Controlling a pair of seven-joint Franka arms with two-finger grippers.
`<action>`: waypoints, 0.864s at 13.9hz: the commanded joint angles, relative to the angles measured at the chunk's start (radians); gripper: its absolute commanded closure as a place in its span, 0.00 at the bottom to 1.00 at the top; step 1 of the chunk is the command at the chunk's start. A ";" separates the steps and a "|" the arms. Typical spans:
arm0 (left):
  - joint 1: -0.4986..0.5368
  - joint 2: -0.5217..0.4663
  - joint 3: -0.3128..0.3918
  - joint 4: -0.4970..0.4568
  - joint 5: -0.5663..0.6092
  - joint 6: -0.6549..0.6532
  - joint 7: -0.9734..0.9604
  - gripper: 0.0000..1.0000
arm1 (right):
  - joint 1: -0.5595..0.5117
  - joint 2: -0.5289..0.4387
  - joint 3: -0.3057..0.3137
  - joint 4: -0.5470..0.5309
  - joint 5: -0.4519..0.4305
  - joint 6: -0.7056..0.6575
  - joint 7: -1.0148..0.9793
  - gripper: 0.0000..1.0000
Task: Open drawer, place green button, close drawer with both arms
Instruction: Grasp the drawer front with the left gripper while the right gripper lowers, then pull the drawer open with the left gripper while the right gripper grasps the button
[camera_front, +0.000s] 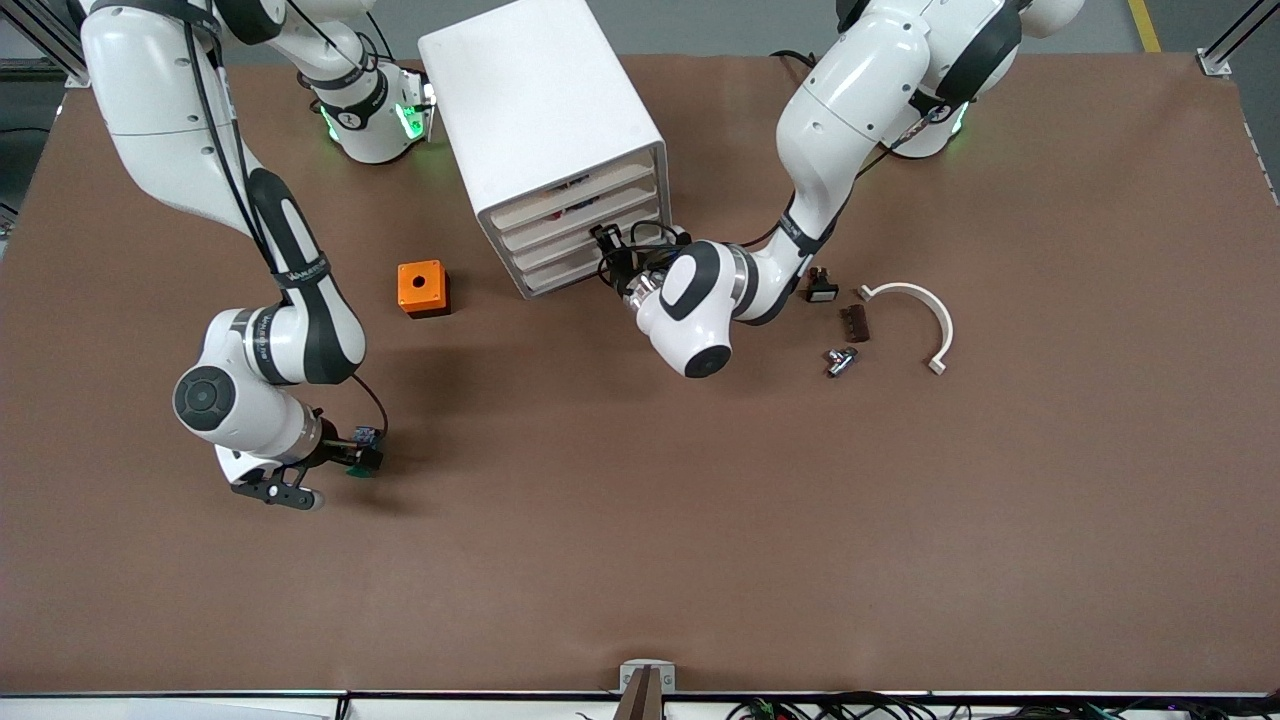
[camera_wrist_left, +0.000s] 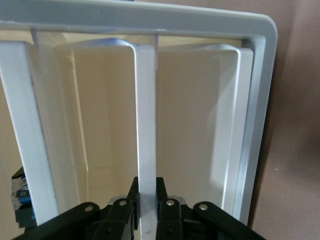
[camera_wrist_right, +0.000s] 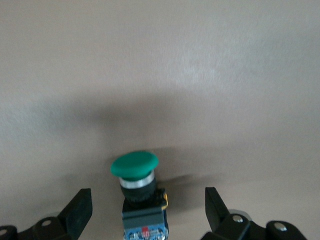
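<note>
At the lower left of the front view, the right gripper (camera_front: 300, 480) sits low over the brown table (camera_front: 640, 560), its jaws spread wide and holding nothing. The button (camera_front: 365, 452) lies on the table right at this gripper, just up and to the right of it in that view. In the right wrist view the button (camera_wrist_right: 139, 192) lies in the gap between the two black fingers (camera_wrist_right: 80, 210), green cap pointing away from the wrist, with clear space on both sides, so neither finger touches it.

At the center of the front view, the left gripper (camera_front: 607, 262) is pressed against the front of the white cabinet (camera_front: 545, 130), at the lower drawers. The left wrist view shows this gripper (camera_wrist_left: 148, 212) clenched on a thin white upright edge of the drawer (camera_wrist_left: 146, 125), the fingers (camera_wrist_left: 170, 212) pinching it from both sides. In the front view the drawer (camera_front: 570, 250) looks pushed in, level with the others.

An orange box (camera_front: 422, 288) with a hole stands at center left, between the cabinet and the right arm. At center right lie a small black-and-white switch (camera_front: 822, 288), a dark brown piece (camera_front: 855, 322), a small metal part (camera_front: 840, 360) and a curved white clamp (camera_front: 915, 320), all well apart from the button.
</note>
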 joint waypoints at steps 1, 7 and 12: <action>-0.007 0.005 0.009 0.022 -0.016 -0.015 0.013 0.99 | 0.015 0.008 -0.002 0.011 0.010 -0.031 0.010 0.00; 0.050 0.007 0.060 0.060 -0.005 -0.015 0.059 0.99 | 0.015 0.011 -0.002 -0.003 0.010 -0.037 0.008 0.00; 0.052 0.018 0.161 0.103 -0.010 -0.011 0.222 0.94 | 0.016 0.011 -0.002 -0.017 0.010 -0.034 0.005 0.20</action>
